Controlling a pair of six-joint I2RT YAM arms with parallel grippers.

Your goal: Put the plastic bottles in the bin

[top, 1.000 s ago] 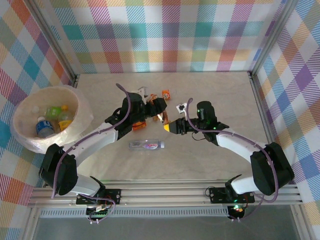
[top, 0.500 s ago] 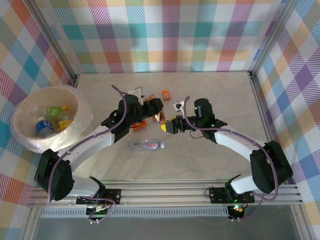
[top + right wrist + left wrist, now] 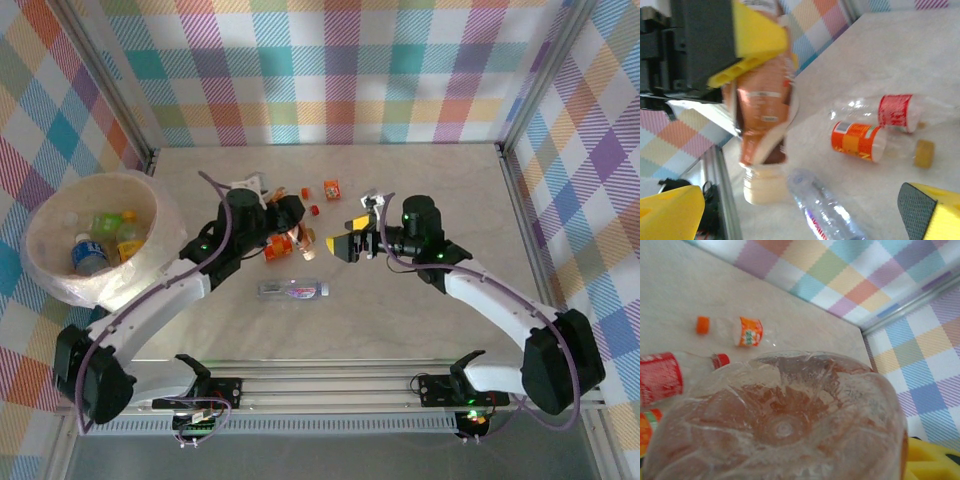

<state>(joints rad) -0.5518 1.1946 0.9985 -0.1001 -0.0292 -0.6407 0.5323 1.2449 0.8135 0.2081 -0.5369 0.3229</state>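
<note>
From above, your left gripper (image 3: pixel 298 228) sits mid-table over a small cluster of bottles, well apart from the bin (image 3: pixel 42 272) at the table's left edge. What it grips is hard to make out from here. Your right gripper (image 3: pixel 350 243) faces it from just beside, with its yellow fingers spread and nothing between them. A clear bottle (image 3: pixel 293 290) lies on its side nearer the arm bases, between the two arms. Inside the bin you can see a blue-labelled bottle (image 3: pixel 88 255), a green one (image 3: pixel 105 222) and a yellow one (image 3: pixel 128 236). The table (image 3: pixel 430 180) is pale beige, boxed in by plaid walls (image 3: pixel 330 60).

On your left wrist camera, the base of a brown-tinted bottle (image 3: pixel 785 425) presses right up against the lens, so the left gripper is clamped on it. Beyond it, a red-labelled bottle (image 3: pixel 660 377) and an orange-labelled bottle (image 3: pixel 750 331) with an orange cap (image 3: pixel 702 325) lie on the table, with a metal frame post (image 3: pixel 910 305) at the corner.

On your right wrist camera, that brown-tinted bottle hangs cap-down in the left gripper's yellow pad, clear of the table. Your own fingers (image 3: pixel 670 212) stand wide at the frame's bottom corners, empty. The clear bottle lies between them.
</note>
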